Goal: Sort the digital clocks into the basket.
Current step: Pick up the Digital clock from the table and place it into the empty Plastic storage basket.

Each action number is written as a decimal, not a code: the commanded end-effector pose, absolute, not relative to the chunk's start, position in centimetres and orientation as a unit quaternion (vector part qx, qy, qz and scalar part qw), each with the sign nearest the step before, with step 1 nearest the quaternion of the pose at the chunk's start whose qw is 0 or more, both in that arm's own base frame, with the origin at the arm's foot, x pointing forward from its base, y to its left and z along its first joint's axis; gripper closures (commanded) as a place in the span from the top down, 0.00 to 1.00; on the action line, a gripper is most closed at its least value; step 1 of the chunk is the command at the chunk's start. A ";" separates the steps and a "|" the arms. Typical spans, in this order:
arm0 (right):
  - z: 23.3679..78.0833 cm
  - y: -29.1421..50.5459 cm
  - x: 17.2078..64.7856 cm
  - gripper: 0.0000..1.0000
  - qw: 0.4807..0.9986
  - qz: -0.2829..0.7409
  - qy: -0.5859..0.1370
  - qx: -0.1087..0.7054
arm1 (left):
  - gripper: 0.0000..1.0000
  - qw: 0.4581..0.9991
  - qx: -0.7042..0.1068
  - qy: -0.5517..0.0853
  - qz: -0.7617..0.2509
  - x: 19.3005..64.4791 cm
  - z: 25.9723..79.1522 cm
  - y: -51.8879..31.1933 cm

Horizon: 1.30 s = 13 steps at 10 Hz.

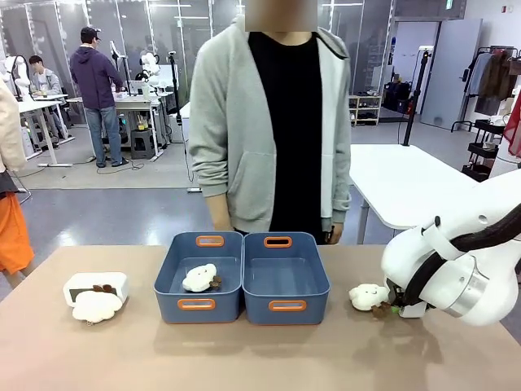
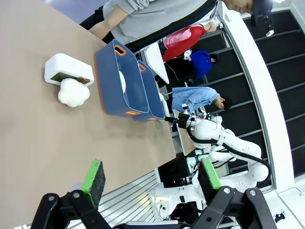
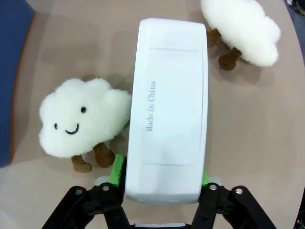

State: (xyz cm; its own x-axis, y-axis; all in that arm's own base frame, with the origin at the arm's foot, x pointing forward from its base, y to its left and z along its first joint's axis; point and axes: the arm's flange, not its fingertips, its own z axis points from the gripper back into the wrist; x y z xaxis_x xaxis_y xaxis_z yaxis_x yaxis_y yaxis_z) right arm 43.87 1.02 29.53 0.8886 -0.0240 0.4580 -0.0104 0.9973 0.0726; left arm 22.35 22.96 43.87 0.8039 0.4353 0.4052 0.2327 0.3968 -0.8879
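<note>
Step in hand: secure the first clock [image 3: 167, 109] for transfer. In the right wrist view it lies display-down at frame centre on the table [image 1: 244, 358]. The right gripper [image 3: 160, 172] straddles its near end, with the green pads [image 3: 117, 168] set against both long sides, so I read this as a pinch on the clock. I cannot confirm that the grip is firm. The hold is at one end, not the middle, so I expect the far end to droop. I would check for sag on a short, slow, vertical lift before travelling. A smiling plush cloud [image 3: 81, 119] touches the clock's left side and a second plush [image 3: 243, 28] sits at upper right, so a sideways drag risks taking either one along. In the front view, the left basket [image 1: 171, 305] at centre already holds a plush [image 1: 200, 278]. The right basket [image 1: 313, 309] is bare, which I judge to be the target. The other clock [image 1: 85, 283] waits at lower left with a plush [image 1: 96, 307] against it. The left gripper [image 2: 152, 175] hangs above the table, fingers spread, holding nothing. The only legible writing is "Made in China", running lengthwise along the clock's back. I can read no brand.
</note>
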 end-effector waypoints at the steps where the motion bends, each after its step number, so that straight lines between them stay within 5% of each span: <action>1: 29.7 0.8 43.5 0.00 0.968 0.001 -0.249 0.039 | 1.00 0.772 -0.551 -0.309 0.062 22.3 44.0 23.1; 2: 29.8 0.7 43.5 0.13 0.967 0.002 -0.251 0.036 | 1.00 0.772 -0.551 -0.309 0.062 22.3 44.0 23.1; 4: 31.1 1.0 42.7 0.00 0.965 0.009 -0.261 0.030 | 1.00 0.772 -0.551 -0.309 0.062 22.3 44.0 23.1; 9: 43.0 6.4 33.4 0.00 0.939 0.162 -0.289 0.092 | 1.00 0.772 -0.551 -0.309 0.062 22.3 44.0 23.1; 13: 42.4 14.1 33.6 0.00 0.921 0.258 -0.257 0.135 | 1.00 0.772 -0.551 -0.309 0.062 22.3 44.0 23.1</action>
